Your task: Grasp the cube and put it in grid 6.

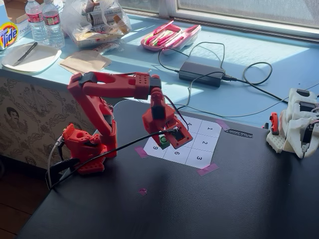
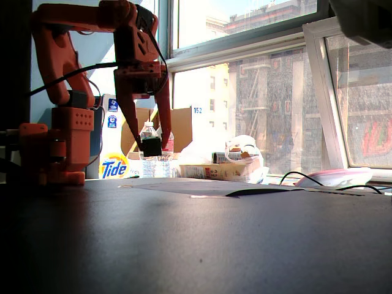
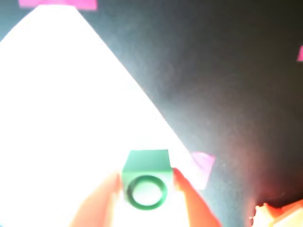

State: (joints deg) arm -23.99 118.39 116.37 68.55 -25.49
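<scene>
The green cube [image 1: 163, 140] with a dark ring mark is held between the red fingers of my gripper [image 1: 165, 142], above the white numbered grid [image 1: 202, 144]. In a fixed view the cube [image 2: 151, 146] hangs dark between the fingertips, clear of the table. In the wrist view the cube [image 3: 146, 182] sits between my two red fingers [image 3: 191, 198] over washed-out white paper. Grid 6 [image 1: 175, 155] lies just below and right of the gripper, next to 9 [image 1: 155, 148] and 3 [image 1: 199, 158].
A white robot part [image 1: 299, 122] stands at the table's right edge. A black power adapter [image 1: 201, 73] with cables, a pink case [image 1: 170, 36], water bottles [image 1: 45, 21] and a plate [image 1: 31, 57] lie on the blue sill behind. Pink tape [image 1: 207, 169] marks the grid corners.
</scene>
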